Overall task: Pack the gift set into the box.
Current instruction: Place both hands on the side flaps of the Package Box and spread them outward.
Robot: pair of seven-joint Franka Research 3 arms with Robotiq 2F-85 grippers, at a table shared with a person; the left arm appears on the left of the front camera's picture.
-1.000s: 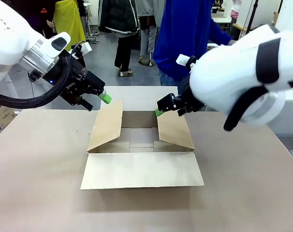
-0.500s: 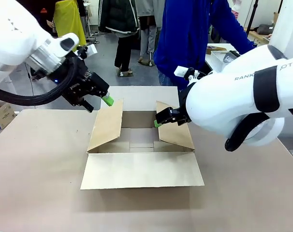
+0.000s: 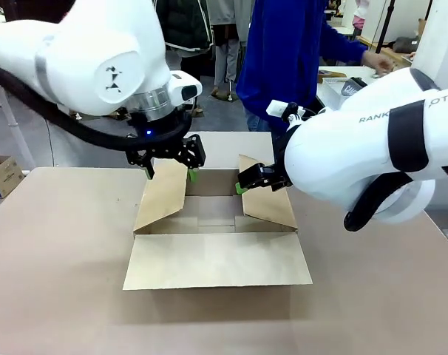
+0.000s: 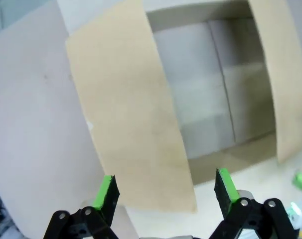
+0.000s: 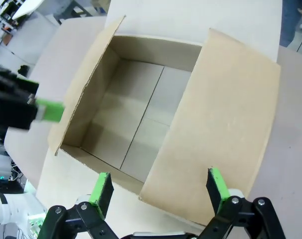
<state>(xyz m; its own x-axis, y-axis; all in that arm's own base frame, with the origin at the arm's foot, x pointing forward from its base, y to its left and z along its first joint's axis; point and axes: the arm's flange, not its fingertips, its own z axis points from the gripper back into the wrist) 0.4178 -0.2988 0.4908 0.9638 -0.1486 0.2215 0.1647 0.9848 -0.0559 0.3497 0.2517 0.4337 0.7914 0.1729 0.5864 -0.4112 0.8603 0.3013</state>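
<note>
- On the table (image 3: 61,296), the box (image 3: 209,214) sits open. Its nearest flap (image 3: 216,270) lies flat towards the robot.
- Inside the box the floor is bare cardboard, so the gift set is not packed yet.
- At the box's left side, the left flap (image 3: 163,194) stands nearly upright and leans inward. The left gripper (image 3: 171,170) hangs over its far end, pads wide apart and astride the flap's edge. Whether a pad touches the cardboard I cannot tell.
- At the box's right side, the right flap (image 3: 268,200) slopes inward. The right gripper (image 3: 245,185) is at its far inner corner, fingers spread with that corner between them, gripping nothing.
- Beyond the box's far wall, the far flap (image 3: 220,148) lies flat.
- Behind the box stands a person (image 3: 283,59), one hand (image 3: 375,61) stretched to a side table (image 3: 331,87) well right of the box.
- Judged step: readying the opening. The next move calls for both side flaps to be pushed outward and held there, since a tray that fits closely would catch on a flap leaning inward.
</note>
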